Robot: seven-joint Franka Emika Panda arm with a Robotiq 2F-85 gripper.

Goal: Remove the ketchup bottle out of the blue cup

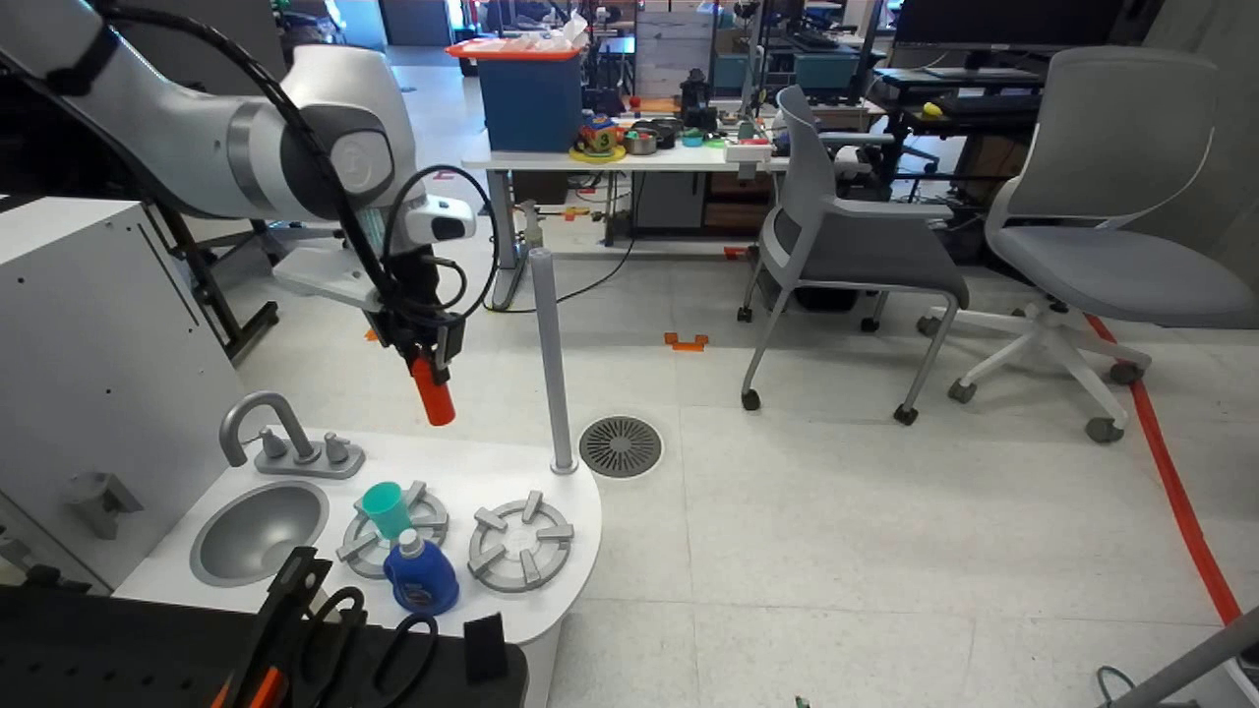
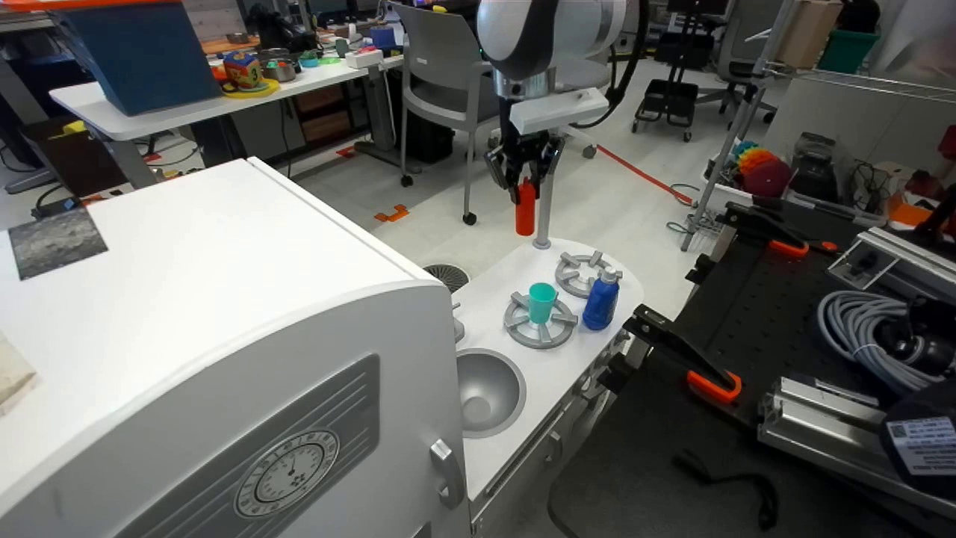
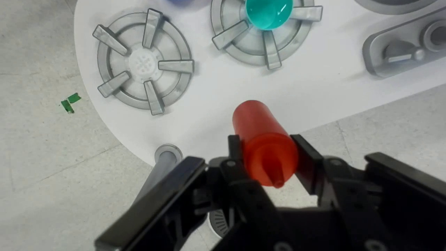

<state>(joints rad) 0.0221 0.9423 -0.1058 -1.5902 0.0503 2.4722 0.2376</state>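
Observation:
The red-orange ketchup bottle (image 1: 435, 395) (image 2: 526, 213) (image 3: 255, 120) hangs in the air above the white counter, out of the cup. My gripper (image 1: 430, 360) (image 2: 527, 181) (image 3: 266, 153) is shut on its upper part. In the wrist view the nozzle points back toward the gripper's palm and a finger pad lies on either side. The bottle is slightly tilted in an exterior view. The teal-blue cup (image 1: 386, 507) (image 2: 541, 300) (image 3: 267, 12) stands upright on a grey burner; the wrist view cuts it off at the top and shows no bottle in it.
A dark blue bottle (image 1: 421, 575) (image 2: 601, 300) with a white cap stands beside the cup. A second burner (image 1: 521, 546) (image 2: 585, 273) (image 3: 143, 64), a sink (image 1: 258, 531) (image 2: 489, 392), a faucet (image 1: 285, 433) and a grey upright post (image 1: 553, 359) (image 2: 544, 213) (image 3: 158, 172) are on the counter (image 1: 472, 462).

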